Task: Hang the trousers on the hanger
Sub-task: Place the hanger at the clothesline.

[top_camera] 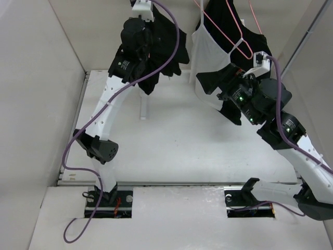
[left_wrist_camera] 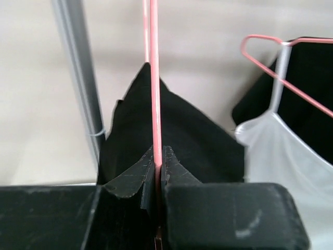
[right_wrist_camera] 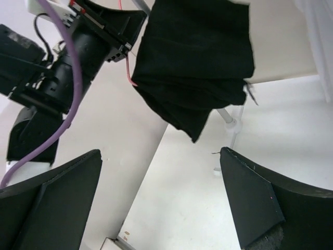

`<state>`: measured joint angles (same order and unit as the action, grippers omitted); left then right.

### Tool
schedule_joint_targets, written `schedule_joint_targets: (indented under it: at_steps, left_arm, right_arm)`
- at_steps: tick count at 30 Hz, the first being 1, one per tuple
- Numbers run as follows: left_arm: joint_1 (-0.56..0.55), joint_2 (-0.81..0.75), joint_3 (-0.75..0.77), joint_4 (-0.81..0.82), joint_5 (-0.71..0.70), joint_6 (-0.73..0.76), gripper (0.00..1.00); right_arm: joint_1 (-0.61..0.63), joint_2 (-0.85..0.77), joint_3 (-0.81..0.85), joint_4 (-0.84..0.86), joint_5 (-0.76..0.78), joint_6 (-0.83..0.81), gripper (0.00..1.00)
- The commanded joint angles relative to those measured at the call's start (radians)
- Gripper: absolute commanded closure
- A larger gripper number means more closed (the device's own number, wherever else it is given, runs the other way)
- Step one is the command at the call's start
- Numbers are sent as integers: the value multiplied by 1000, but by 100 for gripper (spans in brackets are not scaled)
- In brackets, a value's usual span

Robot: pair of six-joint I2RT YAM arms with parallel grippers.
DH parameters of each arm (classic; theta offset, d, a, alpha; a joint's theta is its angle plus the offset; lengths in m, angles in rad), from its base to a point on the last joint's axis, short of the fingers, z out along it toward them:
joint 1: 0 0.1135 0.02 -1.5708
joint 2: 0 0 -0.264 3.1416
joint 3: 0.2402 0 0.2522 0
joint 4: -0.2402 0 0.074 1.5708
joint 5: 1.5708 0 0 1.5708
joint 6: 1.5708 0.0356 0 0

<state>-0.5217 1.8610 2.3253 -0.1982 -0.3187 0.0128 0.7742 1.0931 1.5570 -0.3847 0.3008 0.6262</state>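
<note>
Left fingers [left_wrist_camera: 163,166] are pinching a thin pink wire hanger [left_wrist_camera: 154,94], partly hidden under limp black trousers [left_wrist_camera: 192,140]. Right fingers [right_wrist_camera: 160,156] are gaping, empty.

You get bright, even, diffuse light from above: the white table [top_camera: 171,151] is nearly washed out, and the arms throw only faint, soft shadows on it. In your left wrist view the left gripper [left_wrist_camera: 157,177] is soft, the hanger [left_wrist_camera: 154,78] wire crisper, the white camisole [left_wrist_camera: 281,161] hazy. In your right wrist view the trousers [right_wrist_camera: 197,67] read as flat black, with little fold detail.
</note>
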Motion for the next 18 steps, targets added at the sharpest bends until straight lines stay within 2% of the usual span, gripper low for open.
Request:
schedule_joint_targets:
  at_steps: [1,18]
  left_arm:
    - [28,-5,74,148,0,-20,100]
    - [83,90,117,89,52,-43,100]
  right_arm:
    - [11,-27,-15,15,20,7,0]
    - [11,-87,-60,-26,58,44,0]
